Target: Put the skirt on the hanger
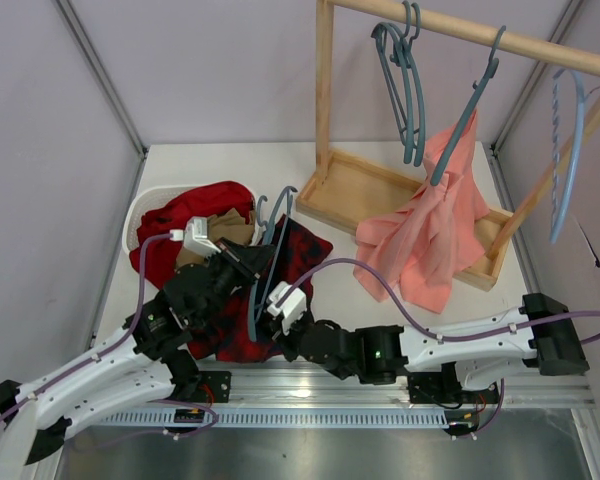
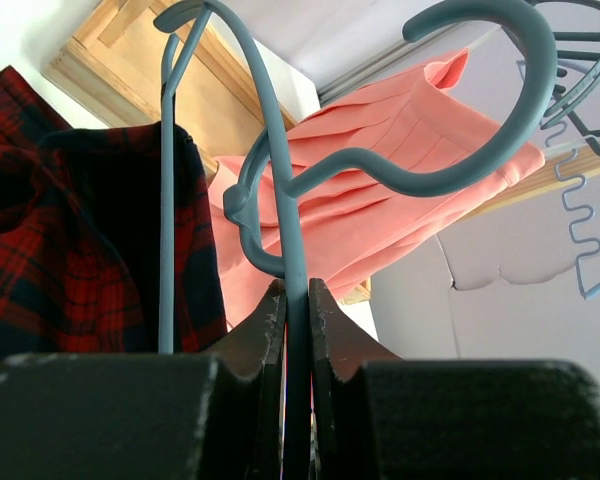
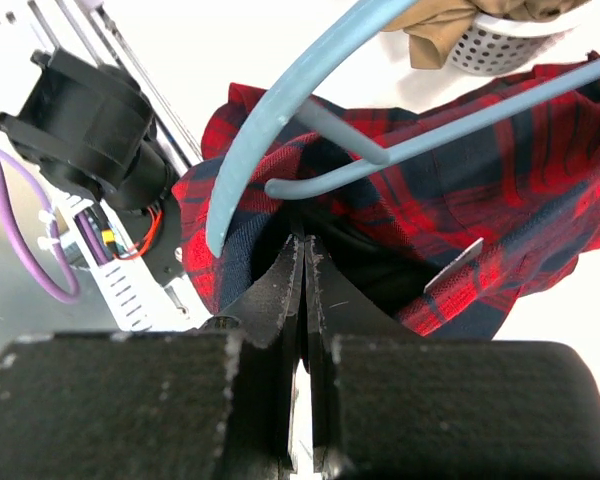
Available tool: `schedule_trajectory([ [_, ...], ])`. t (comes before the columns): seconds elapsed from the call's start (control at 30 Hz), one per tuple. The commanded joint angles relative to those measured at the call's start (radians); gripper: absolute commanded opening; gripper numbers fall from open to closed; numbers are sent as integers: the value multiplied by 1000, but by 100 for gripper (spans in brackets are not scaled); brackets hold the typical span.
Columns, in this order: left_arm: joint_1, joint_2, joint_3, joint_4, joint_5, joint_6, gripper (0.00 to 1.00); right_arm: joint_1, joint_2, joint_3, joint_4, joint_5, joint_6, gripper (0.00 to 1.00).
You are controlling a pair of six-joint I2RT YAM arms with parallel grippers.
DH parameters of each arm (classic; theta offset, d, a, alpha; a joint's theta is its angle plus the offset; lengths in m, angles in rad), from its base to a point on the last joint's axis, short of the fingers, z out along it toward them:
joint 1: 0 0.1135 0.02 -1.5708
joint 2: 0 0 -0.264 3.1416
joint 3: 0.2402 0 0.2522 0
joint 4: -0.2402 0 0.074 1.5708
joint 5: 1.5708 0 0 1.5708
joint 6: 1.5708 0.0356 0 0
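Observation:
The red-and-black plaid skirt (image 1: 305, 255) lies on the table just in front of the arms. It also shows in the left wrist view (image 2: 60, 250) and the right wrist view (image 3: 540, 170), with its white label (image 3: 455, 265). My left gripper (image 1: 250, 262) is shut on a bar of the slate-blue hanger (image 1: 263, 275) and holds it upright over the skirt, hook (image 2: 480, 110) away from me; the jaws (image 2: 297, 300) pinch the bar. My right gripper (image 1: 273, 310) is shut on dark skirt cloth at its near edge (image 3: 305, 240), under the hanger's arms (image 3: 280, 110).
A white basket (image 1: 140, 215) with a plain red garment (image 1: 205, 205) and tan cloth stands at the left. A wooden rack (image 1: 325, 100) at the back right carries several slate-blue hangers (image 1: 410, 90), a salmon-pink garment (image 1: 435, 225) and a sky-blue hanger (image 1: 570, 150).

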Motion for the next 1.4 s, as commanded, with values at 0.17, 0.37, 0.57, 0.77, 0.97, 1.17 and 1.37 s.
schedule_trajectory([
  [0.17,0,-2,126,-34,-45,66,6,29,13,-4,171,-51,-178,0],
  [0.37,4,17,83,-7,-31,16,6,61,-18,-49,304,-92,-289,0],
  [0.57,6,63,75,-23,-1,-17,5,91,5,-27,301,-4,-318,0],
  [0.77,6,34,6,-19,24,-103,3,87,45,30,258,133,-266,0],
  [0.97,4,-14,-21,-43,-5,-109,2,50,40,53,221,115,-186,0],
  [1.17,4,9,-47,15,41,-129,2,-8,36,56,214,29,-111,0],
  [1.37,3,23,-55,39,56,-120,2,-40,31,60,205,-5,-56,0],
])
